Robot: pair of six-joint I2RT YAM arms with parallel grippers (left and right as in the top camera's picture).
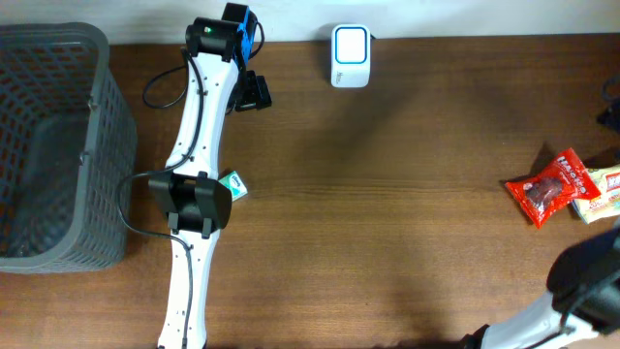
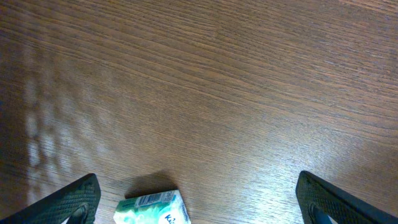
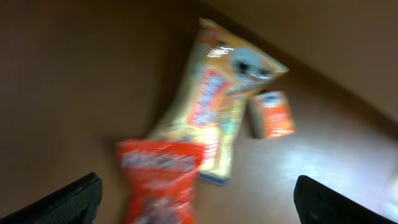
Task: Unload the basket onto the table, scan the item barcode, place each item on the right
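Note:
A small green and white box (image 2: 152, 210) lies on the wooden table, a barcode showing on its upper side. It sits low in the left wrist view, between the fingers of my left gripper (image 2: 199, 190) and nearer the left one. That gripper is open and holds nothing. From overhead the box (image 1: 234, 184) lies just right of the left arm. The white and blue scanner (image 1: 350, 42) stands at the table's far edge. My right gripper (image 3: 199, 193) is open above a blurred red packet (image 3: 163, 177), not holding it.
A grey mesh basket (image 1: 92, 145) fills the left end of the table. At the right edge a red packet (image 1: 552, 186) overlaps a yellow packet (image 1: 603, 186). A small orange box (image 3: 272, 115) lies beside the yellow packet (image 3: 217, 99). The right arm (image 1: 586, 276) enters from the lower right.

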